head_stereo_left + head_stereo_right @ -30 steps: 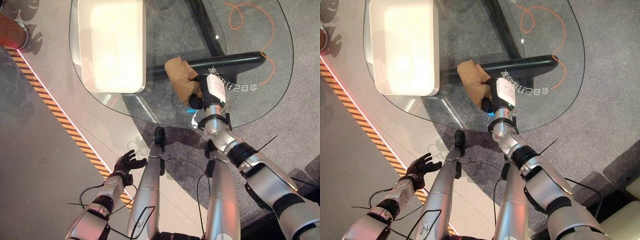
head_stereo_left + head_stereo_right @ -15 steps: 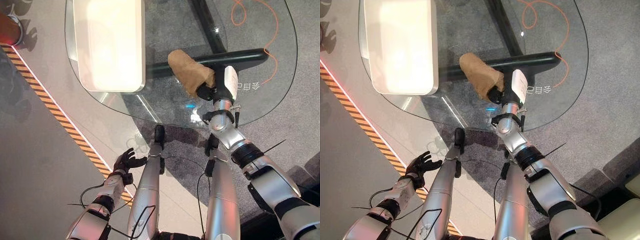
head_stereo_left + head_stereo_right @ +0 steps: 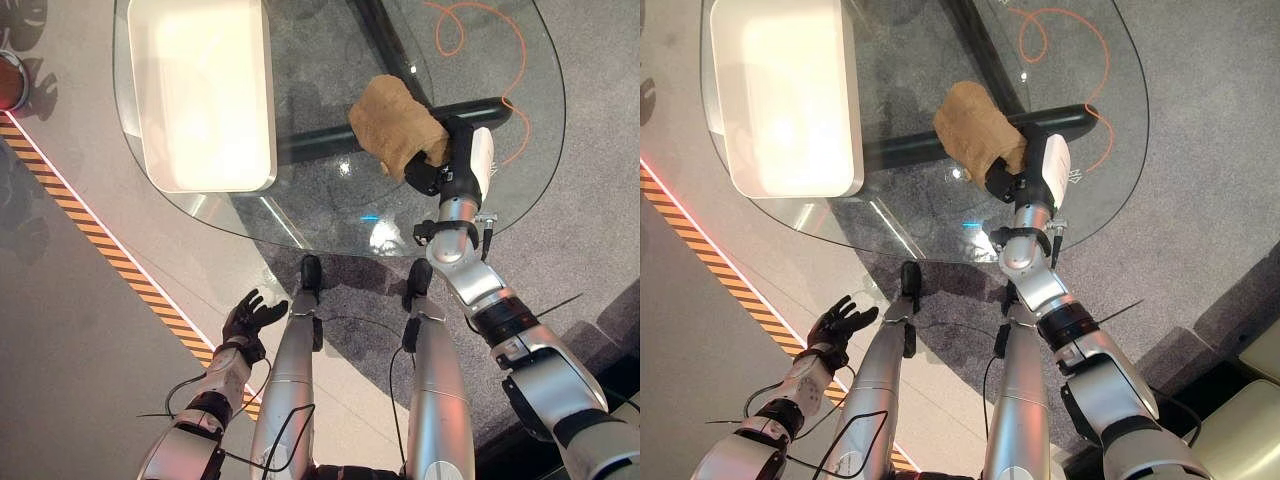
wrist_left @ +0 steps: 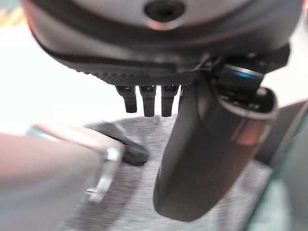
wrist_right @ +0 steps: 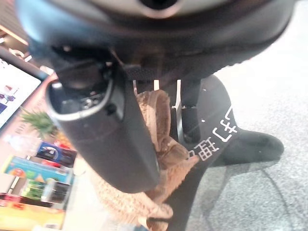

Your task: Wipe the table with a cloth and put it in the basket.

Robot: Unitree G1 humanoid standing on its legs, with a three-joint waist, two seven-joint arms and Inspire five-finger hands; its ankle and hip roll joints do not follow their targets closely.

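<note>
In the left eye view a glass tabletop (image 3: 330,215) carries a white basket (image 3: 200,95) on its left part; an orange line printed on the glass curls over the grey carpet (image 3: 590,150) seen through it, and a striped tape line (image 3: 110,260) crosses the floor. The right hand (image 3: 450,165) has its fingers curled round a brown cloth (image 3: 395,125), held above the glass well apart from the basket. The left hand (image 3: 250,315) hangs low off the tabletop, fingers spread.

In the right wrist view the cloth (image 5: 159,144) is bunched and nubbly between thumb and fingers.

In the left wrist view the fingers (image 4: 144,98) are relaxed, holding nothing.
</note>
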